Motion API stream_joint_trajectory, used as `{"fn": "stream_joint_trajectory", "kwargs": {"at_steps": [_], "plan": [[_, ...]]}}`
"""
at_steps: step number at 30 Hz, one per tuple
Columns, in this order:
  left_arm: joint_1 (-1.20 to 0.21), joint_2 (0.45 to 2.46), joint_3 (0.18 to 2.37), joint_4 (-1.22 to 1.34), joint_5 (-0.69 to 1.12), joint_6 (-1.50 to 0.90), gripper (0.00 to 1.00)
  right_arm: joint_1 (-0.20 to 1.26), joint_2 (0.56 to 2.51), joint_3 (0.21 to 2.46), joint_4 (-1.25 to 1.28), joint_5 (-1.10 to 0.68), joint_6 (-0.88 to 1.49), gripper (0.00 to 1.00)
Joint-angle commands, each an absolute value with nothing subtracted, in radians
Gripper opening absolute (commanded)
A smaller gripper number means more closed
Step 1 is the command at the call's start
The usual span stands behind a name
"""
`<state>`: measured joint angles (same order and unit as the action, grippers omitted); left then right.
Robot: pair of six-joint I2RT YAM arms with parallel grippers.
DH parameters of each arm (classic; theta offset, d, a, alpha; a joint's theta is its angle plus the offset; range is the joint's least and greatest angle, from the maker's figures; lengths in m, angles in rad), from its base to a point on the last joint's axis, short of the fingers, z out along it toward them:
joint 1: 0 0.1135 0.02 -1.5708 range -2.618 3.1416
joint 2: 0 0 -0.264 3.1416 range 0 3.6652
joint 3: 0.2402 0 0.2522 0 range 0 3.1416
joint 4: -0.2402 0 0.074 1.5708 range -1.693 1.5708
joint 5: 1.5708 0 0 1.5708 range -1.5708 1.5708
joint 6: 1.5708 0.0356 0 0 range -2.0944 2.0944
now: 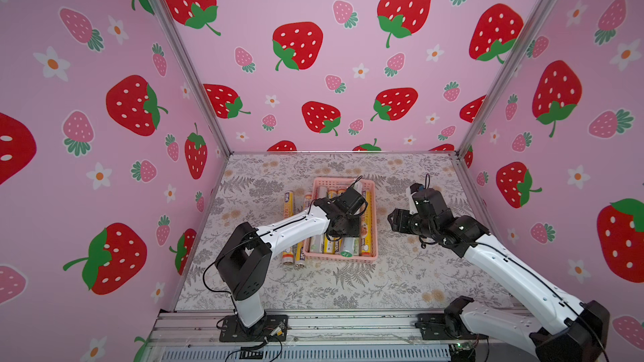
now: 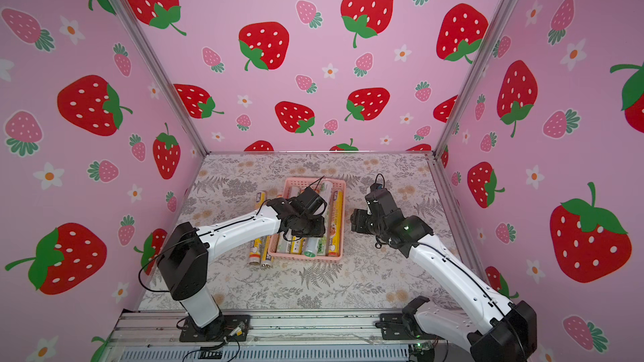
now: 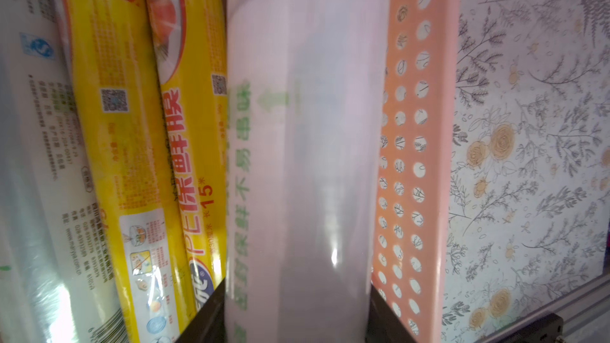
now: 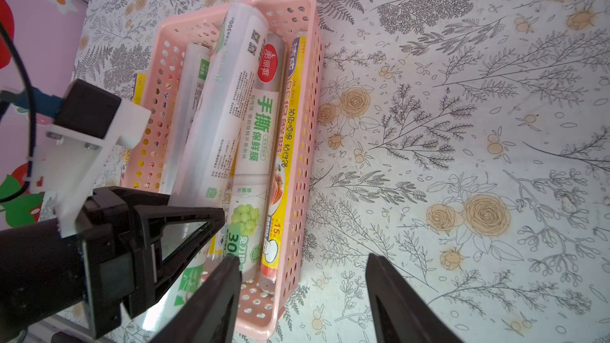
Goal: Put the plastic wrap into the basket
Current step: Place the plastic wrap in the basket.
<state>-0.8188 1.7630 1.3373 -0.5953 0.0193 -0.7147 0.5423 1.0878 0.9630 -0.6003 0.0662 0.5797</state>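
My left hand [image 3: 297, 287] is closed on a white roll [image 3: 303, 160] with green print, gripped toward its near end. It holds the roll over the basket [image 4: 305, 146], slanted across the rolls [image 4: 264, 146] already lying inside, with the far end up at the far rim; I cannot tell whether it rests on that rim. My right hand [image 4: 302, 256] hangs open and empty just right of the basket. The worry is the release: if I let go with the far end perched on the rim, the roll may stay propped or slide out over the far wall. The film looks slick and the pile is rounded, so it could also roll sideways over the low wall. Pressing down to seat it might shove the light basket along the table [image 1: 348, 290]. 2 yellow rolls [image 1: 288, 214] wait left of the basket under my left arm [image 1: 289, 228], and a careless retreat could knock them away.
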Motion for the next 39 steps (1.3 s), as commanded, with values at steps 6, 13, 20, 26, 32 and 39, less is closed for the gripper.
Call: {"fn": "stream_joint_trajectory", "kwargs": {"at_steps": [6,13,20,26,32,39], "plan": [[-0.841,1.82,1.406,-0.526,0.005,-0.738,0.44,0.538,1.065,0.956,-0.606,0.06,0.58,0.65],[-0.847,1.863,1.421,-0.499,0.004,-0.749,0.48,0.537,1.067,0.953,-0.601,0.05,0.583,0.65],[-0.856,1.875,1.429,-0.485,0.028,-0.762,0.58,0.538,1.071,0.95,-0.598,0.041,0.584,0.65],[-0.872,1.848,1.455,-0.505,0.063,-0.752,0.7,0.538,1.096,0.953,-0.58,0.031,0.584,0.68],[-0.875,1.785,1.432,-0.547,0.012,-0.74,0.76,0.538,1.114,0.972,-0.571,0.029,0.584,0.68],[-0.86,1.607,1.385,-0.71,-0.173,-0.689,0.77,0.538,1.115,0.979,-0.56,0.009,0.565,0.7]]}}
